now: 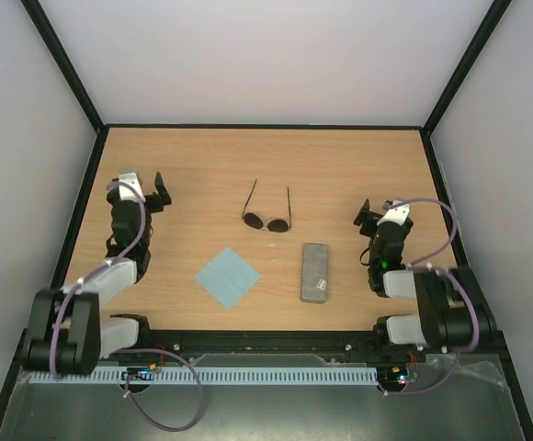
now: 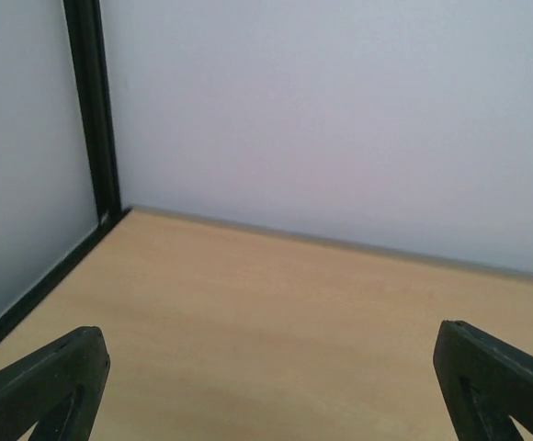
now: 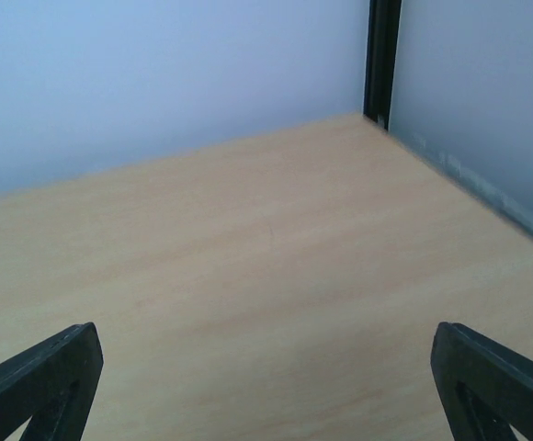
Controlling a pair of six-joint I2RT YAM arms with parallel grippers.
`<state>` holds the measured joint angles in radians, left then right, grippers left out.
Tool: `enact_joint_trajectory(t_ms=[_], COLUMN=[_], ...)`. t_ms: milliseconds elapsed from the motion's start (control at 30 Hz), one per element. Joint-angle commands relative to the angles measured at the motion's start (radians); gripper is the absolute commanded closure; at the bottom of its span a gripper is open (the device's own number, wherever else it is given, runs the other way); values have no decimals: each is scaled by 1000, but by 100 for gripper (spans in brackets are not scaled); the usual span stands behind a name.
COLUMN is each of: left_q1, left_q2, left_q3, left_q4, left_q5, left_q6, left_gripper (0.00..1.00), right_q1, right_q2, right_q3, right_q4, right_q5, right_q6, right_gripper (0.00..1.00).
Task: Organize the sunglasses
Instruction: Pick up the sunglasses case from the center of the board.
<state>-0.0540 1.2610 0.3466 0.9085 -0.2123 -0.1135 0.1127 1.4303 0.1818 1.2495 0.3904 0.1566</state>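
Note:
The sunglasses (image 1: 266, 219) lie on the table's middle, round dark lenses toward me, thin temple arms unfolded and pointing away. They show only in the top view. My left gripper (image 1: 159, 195) is open and empty at the left side, well left of the sunglasses. My right gripper (image 1: 369, 215) is open and empty at the right side, well right of them. In the left wrist view the gripper (image 2: 271, 390) has its fingers wide apart over bare wood. In the right wrist view the gripper (image 3: 266, 390) is the same.
A grey rectangular case (image 1: 315, 272) lies shut, near and right of the sunglasses. A light blue square cloth (image 1: 227, 277) lies flat near and left of them. Black frame posts and white walls close in the wooden table (image 1: 202, 165).

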Motion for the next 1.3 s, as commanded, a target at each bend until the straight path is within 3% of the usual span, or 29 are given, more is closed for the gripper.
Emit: enact_joint_trajectory(t_ms=[0, 167, 267, 367, 433, 500, 567, 667, 867, 1000, 1133, 1267], left_q1=[-20, -47, -46, -39, -12, 43, 48, -26, -243, -418, -583, -644], left_q2=[-175, -208, -186, -151, -137, -119, -87, -117, -352, -421, -393, -458], left_q3=[140, 441, 650, 775, 738, 617, 535, 491, 335, 244, 281, 189], left_q4=[-286, -638, -834, -941, -935, -795, -740, -905, -1043, -1093, -1252, -1226], left_q5=[-19, 3, 98, 292, 392, 623, 766, 665, 446, 397, 322, 359], left_q6=[-148, -326, -414, -464, -577, -704, -716, -641, -662, -701, -638, -697], left_gripper=[1, 0, 0, 0, 0, 1, 1, 0, 1, 0, 1, 0], right_q1=[11, 11, 10, 10, 7, 6, 13, 67, 296, 421, 491, 576], right_q2=[-284, -478, -512, -525, -530, -500, -403, -220, -105, -138, -196, -226], right_q3=[80, 345, 544, 622, 639, 660, 723, 816, 843, 751, 675, 603], right_q4=[-298, -869, -1154, -1225, -1273, -1320, -1440, -1619, -1780, -1762, -1775, -1789], right_q5=[50, 38, -191, -374, -401, -508, -568, -538, -272, -186, -162, -145], right_q6=[69, 297, 312, 333, 407, 415, 426, 398, 408, 512, 605, 681], right_gripper=[1, 1, 1, 1, 1, 1, 1, 1, 1, 1, 1, 1])
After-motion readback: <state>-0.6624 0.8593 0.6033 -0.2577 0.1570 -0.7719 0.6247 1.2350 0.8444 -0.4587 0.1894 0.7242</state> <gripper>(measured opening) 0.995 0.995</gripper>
